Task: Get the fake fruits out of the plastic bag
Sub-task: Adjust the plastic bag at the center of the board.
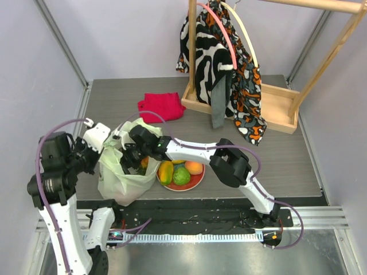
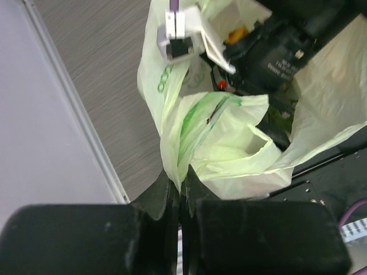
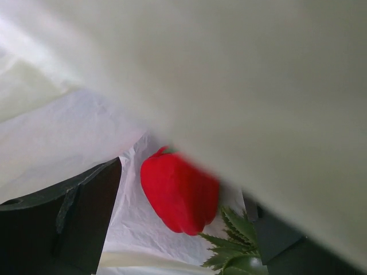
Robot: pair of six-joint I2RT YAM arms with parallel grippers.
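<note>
The pale yellow-green plastic bag (image 1: 117, 175) stands open at the table's front left. My left gripper (image 2: 182, 184) is shut on a fold of the bag's rim (image 2: 189, 137) and holds it up. My right gripper (image 1: 133, 154) reaches down into the bag's mouth. In the right wrist view its jaws stand open (image 3: 178, 229). A red pepper-like fruit (image 3: 180, 195) lies between the fingers (image 3: 63, 223) on the bag's floor. Green pineapple leaves (image 3: 232, 243) show beside it. Bag film (image 3: 241, 86) blurs the upper view. A mango (image 1: 166, 172), a green round fruit (image 1: 182, 176) and a peach (image 1: 194, 167) lie outside the bag.
The three loose fruits sit on a red plate (image 1: 191, 184) right of the bag. A red folded cloth (image 1: 161, 106) lies behind. A wooden rack (image 1: 275, 109) with a patterned garment (image 1: 221, 63) stands at the back right.
</note>
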